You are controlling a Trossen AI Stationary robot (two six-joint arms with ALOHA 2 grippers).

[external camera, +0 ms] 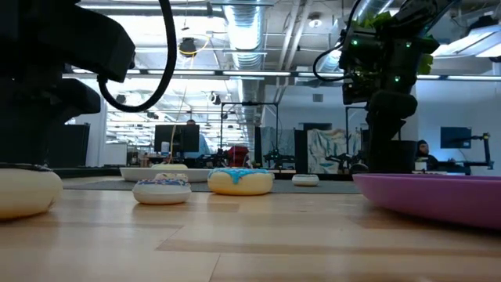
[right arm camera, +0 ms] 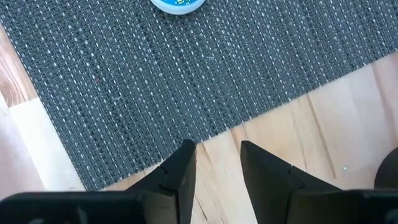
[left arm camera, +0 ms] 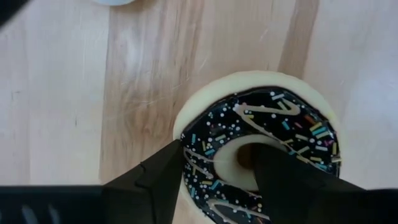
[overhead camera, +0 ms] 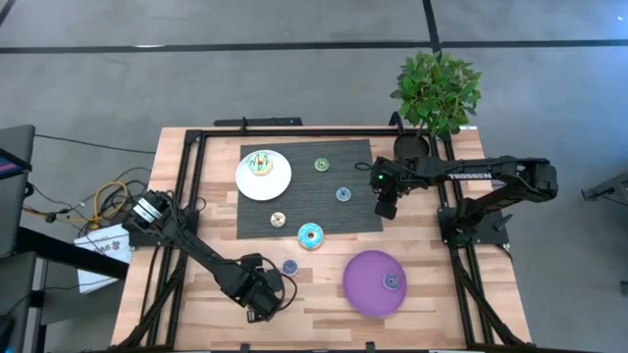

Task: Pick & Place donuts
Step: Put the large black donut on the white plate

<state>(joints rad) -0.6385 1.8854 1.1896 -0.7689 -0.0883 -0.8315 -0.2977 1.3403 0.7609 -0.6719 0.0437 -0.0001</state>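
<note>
A dark-iced, sprinkled donut (left arm camera: 273, 118) with a cream body (external camera: 23, 192) rests flat on the wood near the table's front left. My left gripper (left arm camera: 217, 152) is open directly above it (overhead camera: 260, 302), one finger over the hole, the other at the outer rim. My right gripper (right arm camera: 217, 146) is open and empty over the grey mat's right edge (overhead camera: 385, 208). Loose donuts: green (overhead camera: 322, 165), blue (overhead camera: 343, 194), cream-brown (overhead camera: 279, 220) and teal (overhead camera: 310, 235) on the mat, purple-blue (overhead camera: 289, 266) on the wood. One donut (overhead camera: 261, 164) lies on the white plate, another (overhead camera: 392, 282) on the purple plate. My left gripper comes at the dark donut from above, pointing down. One finger (left arm camera: 286, 180) stands over the hole and the other finger (left arm camera: 165, 174) at the ring's outer rim (left arm camera: 180, 134). Cream hole wall shows beside the inner finger; whether either finger touches, I cannot tell. The donut lies on the table.
The grey mat (overhead camera: 353, 157) fills the table's middle, with the white plate (overhead camera: 280, 181) on its left part. The purple plate (overhead camera: 358, 294) sits near the front right. A potted plant (overhead camera: 437, 88) stands at the far right corner. Black frame rails run along the table's edges.
</note>
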